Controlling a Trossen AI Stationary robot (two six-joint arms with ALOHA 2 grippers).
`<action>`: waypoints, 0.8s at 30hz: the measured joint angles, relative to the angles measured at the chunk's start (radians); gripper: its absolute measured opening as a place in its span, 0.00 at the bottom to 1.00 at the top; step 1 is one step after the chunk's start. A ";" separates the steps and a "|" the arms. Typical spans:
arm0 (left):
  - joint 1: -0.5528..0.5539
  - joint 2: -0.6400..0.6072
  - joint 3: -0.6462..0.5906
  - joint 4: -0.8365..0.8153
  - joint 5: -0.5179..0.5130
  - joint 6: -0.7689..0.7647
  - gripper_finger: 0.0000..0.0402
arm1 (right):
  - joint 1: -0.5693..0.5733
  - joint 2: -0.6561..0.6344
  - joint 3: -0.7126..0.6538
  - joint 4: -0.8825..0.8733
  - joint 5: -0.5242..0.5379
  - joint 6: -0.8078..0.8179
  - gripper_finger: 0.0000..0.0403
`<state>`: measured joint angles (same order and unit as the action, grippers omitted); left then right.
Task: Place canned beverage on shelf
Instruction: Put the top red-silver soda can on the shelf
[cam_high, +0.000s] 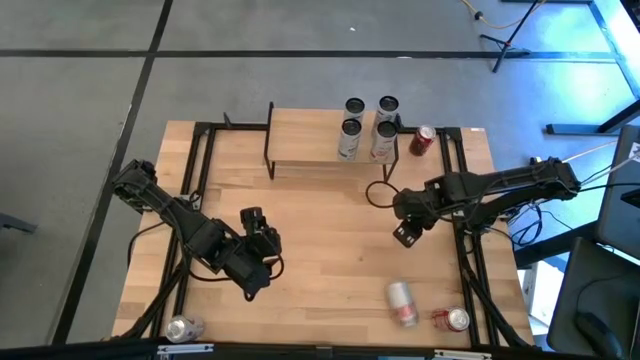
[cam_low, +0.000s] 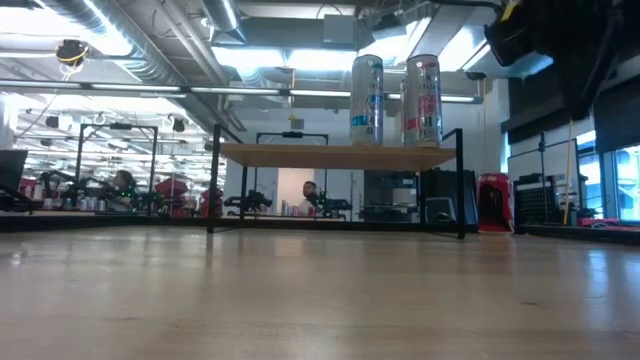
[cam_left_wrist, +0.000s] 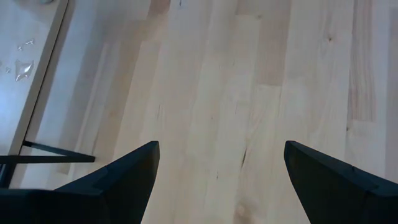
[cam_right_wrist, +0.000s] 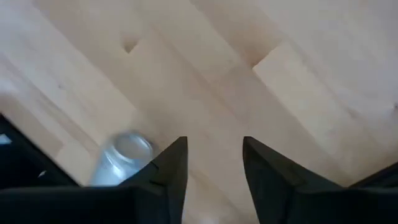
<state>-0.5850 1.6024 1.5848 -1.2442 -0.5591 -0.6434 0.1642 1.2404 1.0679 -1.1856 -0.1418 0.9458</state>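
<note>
Four tall cans (cam_high: 367, 128) stand upright on the shelf (cam_high: 305, 145) at the bench's (cam_high: 330, 250) twelve o'clock edge. A silver can (cam_high: 401, 302) lies at about five o'clock. The right hand (cam_high: 408, 226) hovers above it (fingers apart, holding nothing). The left hand (cam_high: 262, 243), also spread, waits at eight o'clock.

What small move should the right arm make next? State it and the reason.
Probably lower the open right gripper toward the silver can lying on the table near it. Four cans already stand on the shelf, and this gripper is empty with the can in its wrist view.
</note>
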 joint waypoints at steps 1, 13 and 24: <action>0.000 0.000 0.000 0.000 0.000 0.000 0.83 | 0.000 0.000 0.000 -0.001 -0.012 0.001 0.38; 0.000 0.001 -0.114 0.364 0.206 0.102 0.83 | 0.314 0.106 0.002 0.543 -0.009 0.220 0.73; 0.028 0.030 -0.379 0.757 0.367 0.084 0.83 | 0.408 0.399 0.001 0.873 -0.037 0.329 0.74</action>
<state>-0.5572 1.6324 1.2055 -0.4869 -0.1925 -0.5589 0.5720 1.6391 1.0685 -0.3125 -0.1792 1.2744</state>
